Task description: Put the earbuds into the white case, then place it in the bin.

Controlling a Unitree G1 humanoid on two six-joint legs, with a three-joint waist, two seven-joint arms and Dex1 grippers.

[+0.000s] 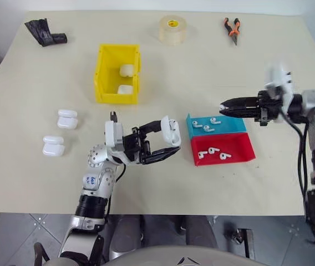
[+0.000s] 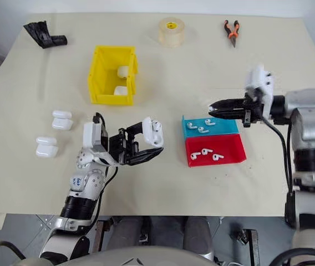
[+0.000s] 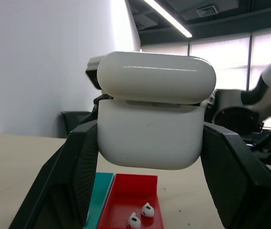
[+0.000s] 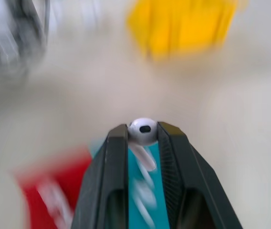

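My left gripper (image 1: pixel 169 139) is shut on a white case (image 1: pixel 171 130), held above the table near its front with the hinged lid ajar. The left wrist view shows the case (image 3: pixel 152 124) clamped between both black fingers (image 3: pixel 71 176). My right gripper (image 1: pixel 224 105) hovers tilted downward above the blue tray, pointing left, shut on one small white earbud (image 4: pixel 143 130). More earbuds (image 1: pixel 208 128) lie in the blue tray, and others (image 1: pixel 211 150) in the red tray. The yellow bin (image 1: pixel 99 72) stands behind my left hand with two white cases inside.
A blue tray (image 1: pixel 232 124) and a red tray (image 1: pixel 239 147) lie side by side at the right of centre. Two spare white cases (image 1: pixel 67 118) (image 1: pixel 53 146) rest at the left. A tape roll (image 1: pixel 172 29), pliers (image 1: pixel 232 29) and a black object (image 1: pixel 45 33) line the far edge.
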